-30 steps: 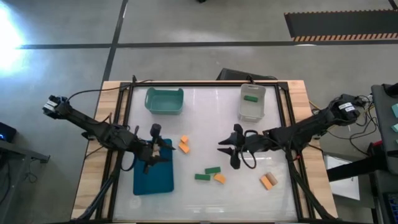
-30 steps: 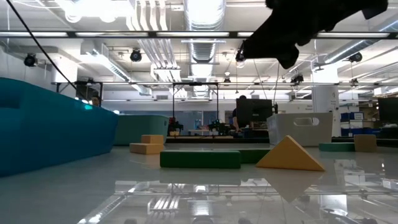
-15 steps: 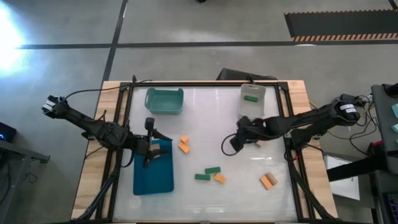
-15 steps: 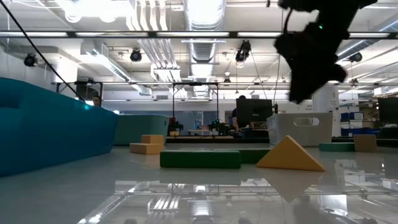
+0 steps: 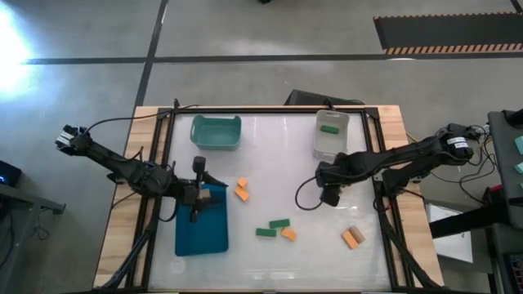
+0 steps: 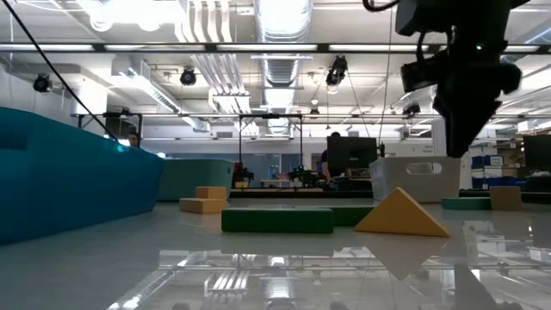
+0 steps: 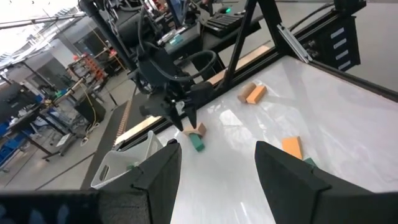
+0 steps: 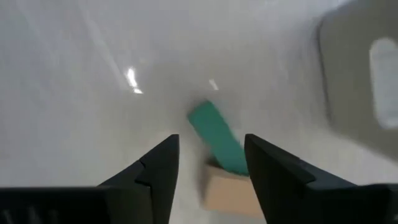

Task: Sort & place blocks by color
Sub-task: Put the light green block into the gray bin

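My right gripper [image 5: 330,196] [image 8: 211,174] is open and points down over a green block [image 8: 217,144] that leans on a pale tan block [image 8: 231,190]. It hangs above the table [image 6: 469,129] and touches neither. The left wrist view shows it [image 7: 185,118] over the tan block [image 7: 199,129] and the green block [image 7: 198,144]. My left gripper [image 5: 198,204] [image 7: 214,180] is open and empty over the blue tray's [image 5: 202,237] far end. Orange blocks [image 5: 242,189] [image 5: 288,234] [image 5: 351,238] and green blocks [image 5: 280,223] [image 5: 264,232] lie flat on the white table.
A teal bin [image 5: 216,132] stands at the far left. A clear bin [image 5: 332,139] at the far right holds one green block [image 5: 329,128]. A black frame [image 5: 372,147] runs around the white table top. In the low view an orange wedge [image 6: 400,215] lies beside a green block [image 6: 277,220].
My right gripper has moved toward the table's right edge and has turned from lying level to pointing down. My left gripper has shifted slightly toward the table's left, staying over the blue tray.
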